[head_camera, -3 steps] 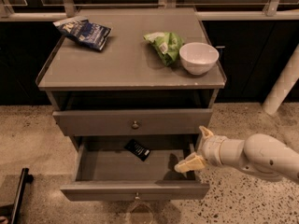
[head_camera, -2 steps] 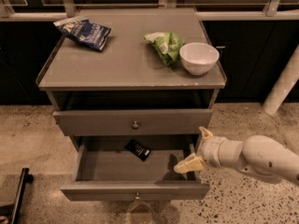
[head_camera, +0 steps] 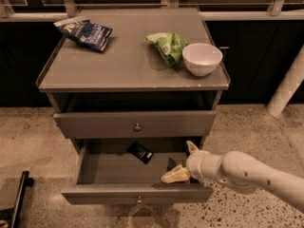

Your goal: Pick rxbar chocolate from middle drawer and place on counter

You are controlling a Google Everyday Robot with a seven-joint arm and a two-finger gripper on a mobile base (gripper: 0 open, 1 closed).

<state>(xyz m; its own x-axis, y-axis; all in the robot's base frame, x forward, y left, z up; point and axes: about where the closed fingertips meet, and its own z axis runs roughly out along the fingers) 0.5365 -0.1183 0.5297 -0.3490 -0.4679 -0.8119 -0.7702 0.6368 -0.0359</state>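
The rxbar chocolate [head_camera: 140,152] is a small black wrapper lying flat at the back of the open middle drawer [head_camera: 109,170]. My gripper [head_camera: 184,161] reaches in from the right over the drawer's right end, right of the bar and apart from it. Its two pale fingers are spread, one [head_camera: 174,175] low near the drawer front and one pointing up toward the back. Nothing is between them. The counter [head_camera: 123,61] is the grey cabinet top above.
On the counter lie a blue crinkled bag [head_camera: 84,32] at the back left, a green crinkled bag [head_camera: 167,46] and a white bowl [head_camera: 202,58] at the right. The closed upper drawer front [head_camera: 137,124] overhangs the open drawer. A white post [head_camera: 289,87] stands at the right.
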